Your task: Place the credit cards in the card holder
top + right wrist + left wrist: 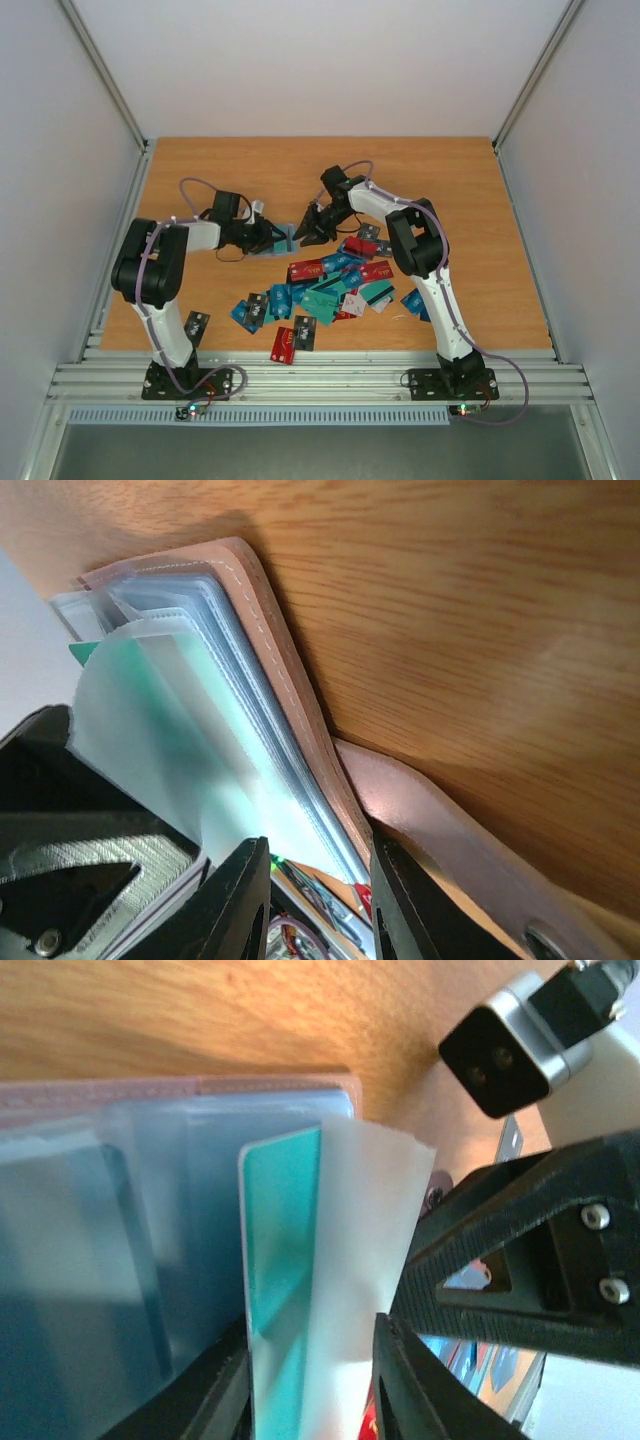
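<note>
The card holder lies open on the table between my two grippers, tan cover outside and clear bluish sleeves inside. My left gripper is part open around a teal card, which sits partly inside a translucent sleeve. In the top view the left gripper is at the holder's left side. My right gripper is part open at the edge of the holder's fanned sleeves and tan cover. In the top view the right gripper is at the holder's right side. The teal card shows through a sleeve.
Several loose credit cards, red, blue, teal and black, are scattered in front of the holder toward the right arm's base. One card lies by the left arm's base. White walls enclose the table.
</note>
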Action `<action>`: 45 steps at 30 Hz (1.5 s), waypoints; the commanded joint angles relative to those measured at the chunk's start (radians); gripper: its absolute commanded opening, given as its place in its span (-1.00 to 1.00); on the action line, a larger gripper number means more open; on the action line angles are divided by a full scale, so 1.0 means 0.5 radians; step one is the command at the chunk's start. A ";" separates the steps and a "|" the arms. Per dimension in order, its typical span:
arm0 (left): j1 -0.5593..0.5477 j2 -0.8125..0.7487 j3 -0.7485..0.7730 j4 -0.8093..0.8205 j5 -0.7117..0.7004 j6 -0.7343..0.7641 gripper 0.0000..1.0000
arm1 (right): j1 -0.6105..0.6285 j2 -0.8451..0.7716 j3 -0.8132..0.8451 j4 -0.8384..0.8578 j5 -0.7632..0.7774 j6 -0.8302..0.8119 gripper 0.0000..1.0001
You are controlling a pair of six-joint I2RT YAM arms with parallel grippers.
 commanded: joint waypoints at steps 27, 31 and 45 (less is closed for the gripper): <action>-0.009 -0.088 0.406 -0.966 -0.351 0.583 -0.09 | -0.005 0.016 -0.069 0.185 0.058 0.223 -0.42; -0.011 -0.040 0.419 -0.926 -0.333 0.565 -0.14 | -0.005 0.021 -0.061 0.177 0.052 0.218 -0.42; -0.032 0.085 0.491 -0.853 -0.280 0.487 -0.26 | -0.017 0.075 0.039 0.078 0.025 0.155 -0.42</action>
